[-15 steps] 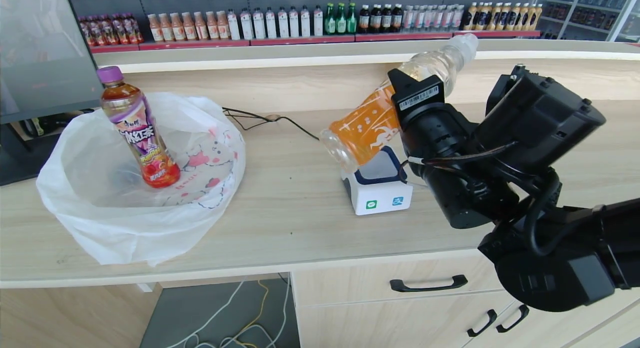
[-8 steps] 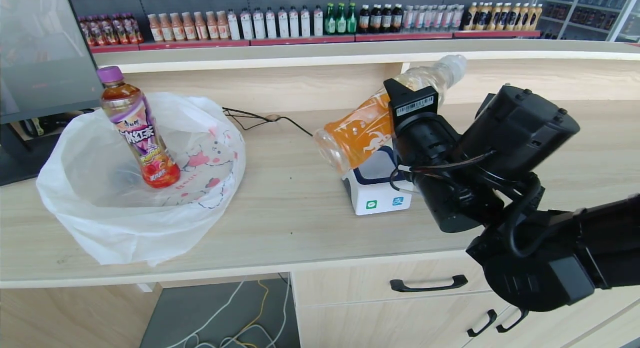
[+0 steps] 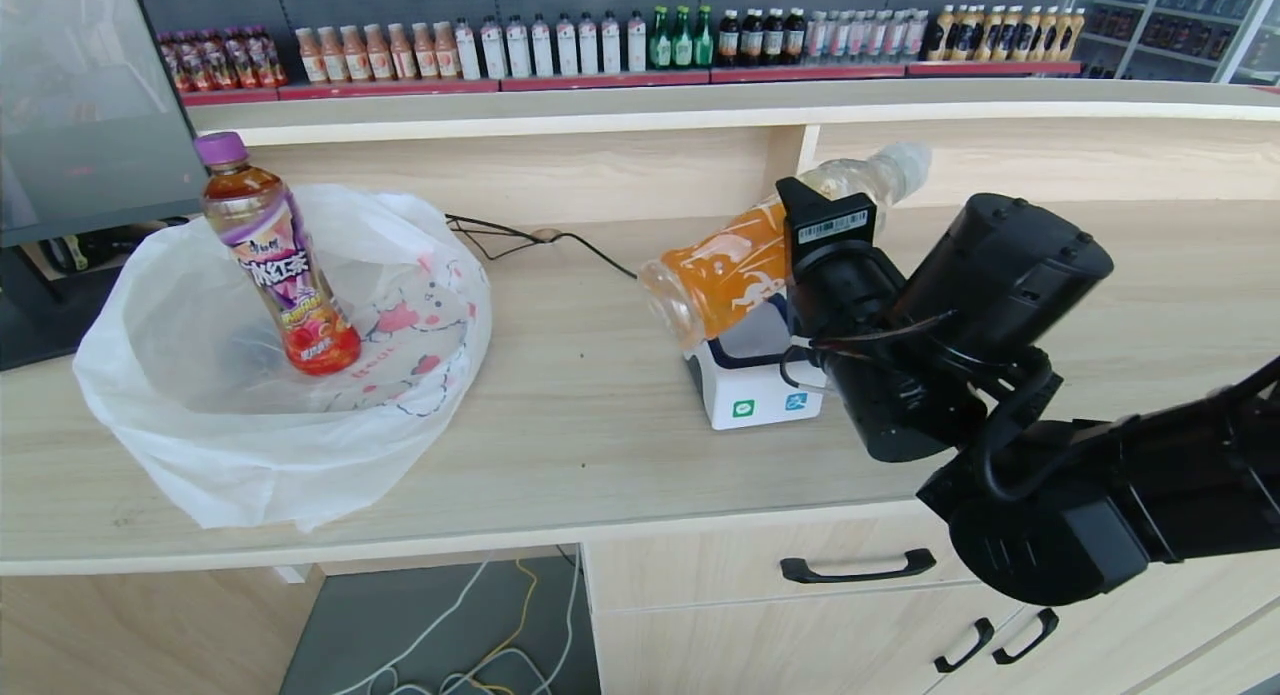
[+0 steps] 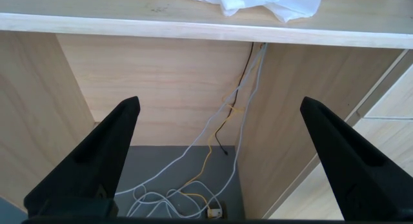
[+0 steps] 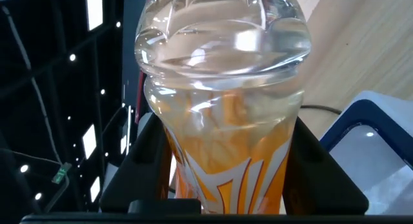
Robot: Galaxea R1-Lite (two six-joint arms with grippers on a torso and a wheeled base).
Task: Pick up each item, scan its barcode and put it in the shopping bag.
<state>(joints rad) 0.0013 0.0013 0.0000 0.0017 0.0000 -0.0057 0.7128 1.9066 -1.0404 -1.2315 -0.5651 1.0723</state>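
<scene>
Lowered a bit, orange bottle point(image 3: 720, 275) sits clamped in right gripper point(image 3: 805, 237), tilted just above scanner point(image 3: 757, 387), base pointing toward bag point(image 3: 250, 455).

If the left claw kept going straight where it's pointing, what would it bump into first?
Probably the loose cables hanging under the counter, and just behind them the wooden back panel. The left claw is open and aims into that gap. How far in the cables hang is hard to judge.

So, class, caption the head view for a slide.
Right claw holds orange-label bottle above scanner; tea bottle stands in bag.
</scene>
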